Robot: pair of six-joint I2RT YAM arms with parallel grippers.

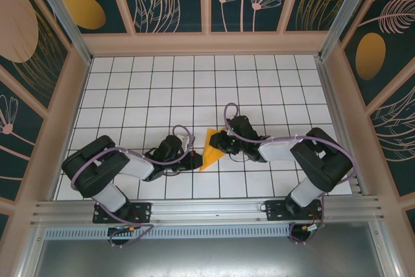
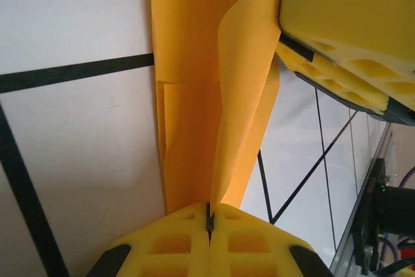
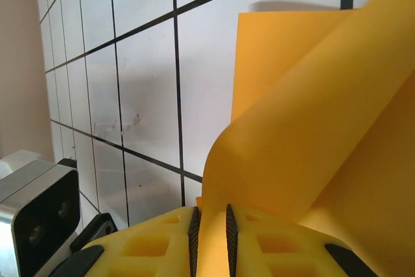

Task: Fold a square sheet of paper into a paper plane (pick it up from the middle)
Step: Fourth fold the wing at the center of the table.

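paper: square sheet of paper (image 1: 209, 150), creased into a wedge, sits mid-worktop (image 1: 142, 82) between the two arms, one flap curling up
left gripper (image 2: 209, 216): squeezed tight on the paper's edge
right gripper (image 3: 211, 217): barely apart, pinching the lifted flap

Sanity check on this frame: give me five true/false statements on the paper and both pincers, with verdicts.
1. The left pincer is wide open. False: its jaws are shut on the paper.
2. The right pincer is closed on the paper. True.
3. The paper lies flat and unfolded on the table. False: it is creased, and one flap curls up off the table.
4. The two pincers meet at the paper from opposite sides. True.
5. The paper sits at the table's far edge. False: it is in the table's near half.
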